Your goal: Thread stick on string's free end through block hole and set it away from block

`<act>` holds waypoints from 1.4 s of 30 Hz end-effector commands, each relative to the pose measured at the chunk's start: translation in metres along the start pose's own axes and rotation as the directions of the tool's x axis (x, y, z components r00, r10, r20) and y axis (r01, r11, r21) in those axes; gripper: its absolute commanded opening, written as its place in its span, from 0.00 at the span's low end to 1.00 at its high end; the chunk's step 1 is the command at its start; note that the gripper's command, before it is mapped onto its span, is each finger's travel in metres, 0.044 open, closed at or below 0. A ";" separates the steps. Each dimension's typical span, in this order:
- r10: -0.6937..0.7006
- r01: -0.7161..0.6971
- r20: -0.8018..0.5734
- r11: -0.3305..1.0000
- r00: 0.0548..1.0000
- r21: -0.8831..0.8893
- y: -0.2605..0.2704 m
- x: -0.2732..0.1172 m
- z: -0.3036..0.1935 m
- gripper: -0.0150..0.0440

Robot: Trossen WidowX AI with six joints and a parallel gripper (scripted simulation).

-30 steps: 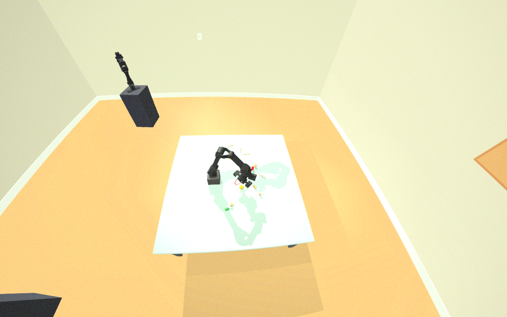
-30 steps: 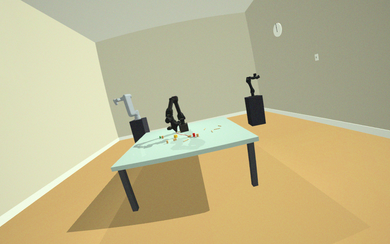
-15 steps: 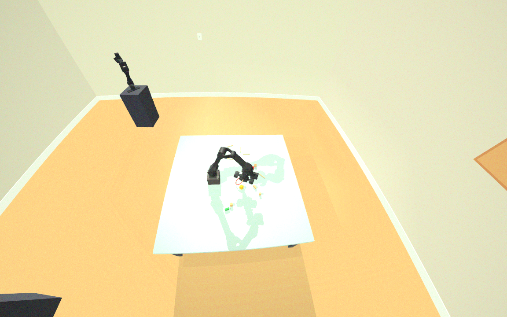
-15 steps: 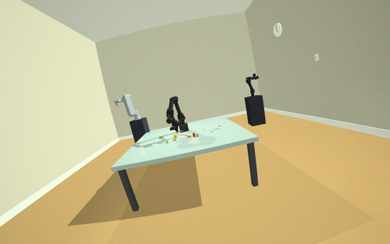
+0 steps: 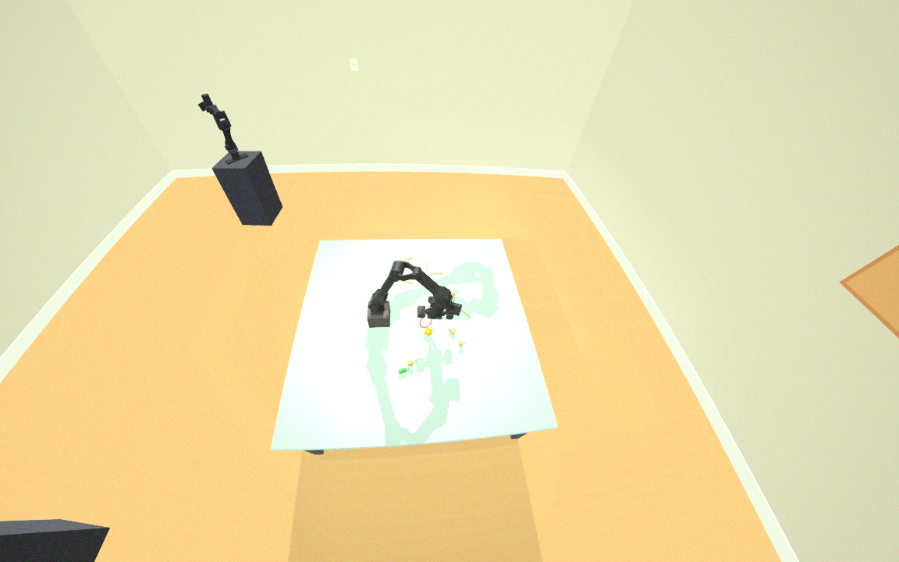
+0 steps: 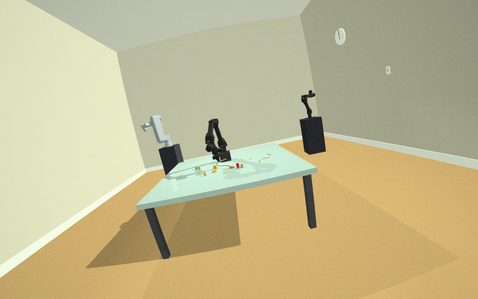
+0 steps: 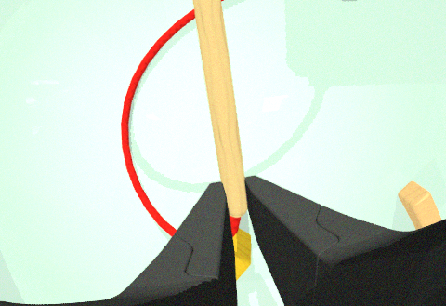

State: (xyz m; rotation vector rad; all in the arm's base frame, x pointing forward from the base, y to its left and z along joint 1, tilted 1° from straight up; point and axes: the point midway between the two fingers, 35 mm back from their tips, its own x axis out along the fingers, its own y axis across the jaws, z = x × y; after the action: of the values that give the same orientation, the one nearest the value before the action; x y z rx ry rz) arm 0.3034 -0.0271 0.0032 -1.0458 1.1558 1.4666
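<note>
My gripper (image 7: 233, 192) is shut on the thin wooden stick (image 7: 216, 78) (image 6: 223, 160), close to the end where the red string is fixed. The stick points away from the fingers, raised above the table. The red string (image 7: 124, 125) (image 5: 421, 323) bends in a wide loop beside and beyond the stick. In the exterior view it runs to a flat round wooden button (image 6: 232, 167). A yellow block (image 7: 242, 255) (image 5: 428, 332) (image 6: 215, 167) stands on the table, partly hidden behind the fingers in the wrist view. I cannot see its hole.
A red cylinder (image 6: 237, 165) and a small wooden piece (image 6: 242, 165) stand beyond the button. A loose stick (image 6: 228, 172) (image 5: 465, 313) lies nearby. Small wooden pieces (image 5: 451, 331) (image 5: 461, 343) lie near the yellow block. A green cylinder (image 5: 403, 371) (image 6: 196, 167) and several loose sticks lie farther off.
</note>
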 end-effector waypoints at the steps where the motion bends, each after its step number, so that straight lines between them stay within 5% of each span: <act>1: 0.004 -0.003 0.008 0.995 1.000 -0.100 -0.004 0.000 0.005 0.25; 30: 0.061 -0.016 0.033 0.667 0.998 -0.745 -0.025 0.004 0.037 0.25; 42: 0.064 -0.021 0.028 0.655 0.998 -0.755 -0.025 0.005 0.037 0.25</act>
State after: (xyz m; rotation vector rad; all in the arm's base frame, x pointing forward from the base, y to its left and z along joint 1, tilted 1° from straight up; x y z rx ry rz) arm 0.3252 0.0130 0.0010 -1.5286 0.4800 2.0793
